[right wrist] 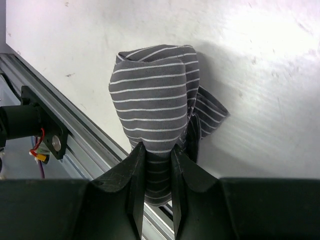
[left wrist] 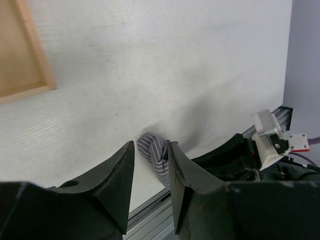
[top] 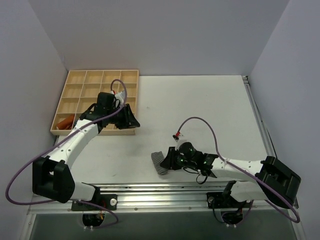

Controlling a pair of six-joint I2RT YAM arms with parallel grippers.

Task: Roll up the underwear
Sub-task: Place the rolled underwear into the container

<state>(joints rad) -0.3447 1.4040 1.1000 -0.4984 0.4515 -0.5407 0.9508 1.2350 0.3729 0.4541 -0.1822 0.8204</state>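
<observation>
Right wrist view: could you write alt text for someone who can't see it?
The right pincer grips a bunched roll of underwear, dark grey with thin white stripes, on a white table. A metal rail runs along the table's edge.

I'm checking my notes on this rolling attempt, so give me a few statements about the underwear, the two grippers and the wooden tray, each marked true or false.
1. The right gripper is clamped on the grey striped underwear. True.
2. The left gripper holds a corner of the underwear. False: it is empty with its jaws apart, up by the wooden tray.
3. The underwear lies in a tray compartment. False: it is bunched on the white table, close to the near edge.
4. An orange cloth sits in the tray's near left compartment. True.
</observation>
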